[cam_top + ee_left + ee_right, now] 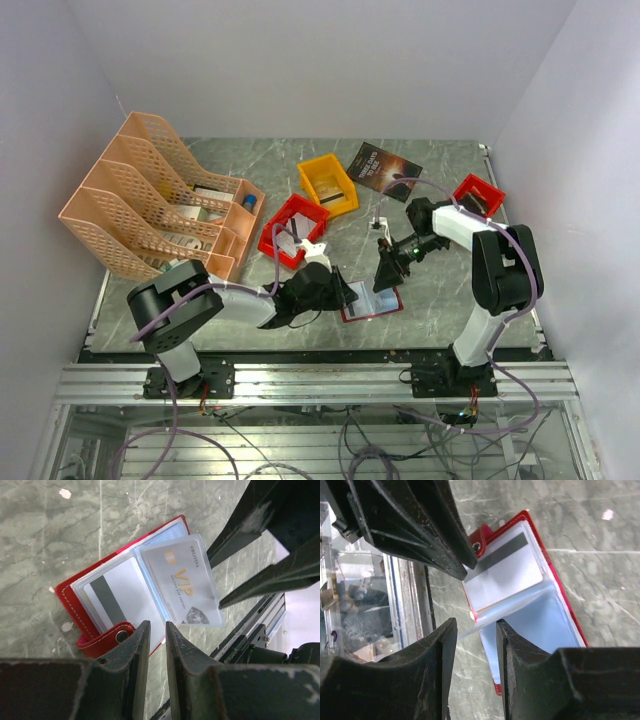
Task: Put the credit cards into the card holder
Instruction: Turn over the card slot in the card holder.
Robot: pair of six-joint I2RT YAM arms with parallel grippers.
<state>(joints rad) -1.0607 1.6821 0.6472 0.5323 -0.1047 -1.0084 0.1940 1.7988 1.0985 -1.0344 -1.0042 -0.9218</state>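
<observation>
The dark-red card holder [385, 305] lies open near the table's front edge. In the left wrist view its left pocket holds a white credit card [112, 600] with a dark stripe. A pale VIP card [182, 580] sits in a clear leaf on the right. My left gripper [157, 627] hovers by the snap tab [107, 637], jaws a narrow gap apart, nothing between them. My right gripper [476, 625] is open. The raised clear leaf [520, 605] runs edge-on between its fingers, above the bluish pocket [540, 625].
An orange file rack [150, 195] fills the left. Red bins [292, 230] [478, 195], a yellow bin [327, 183] and a dark booklet [385, 165] stand behind. The metal frame rail [250, 630] runs just in front of the holder. Both grippers crowd the holder.
</observation>
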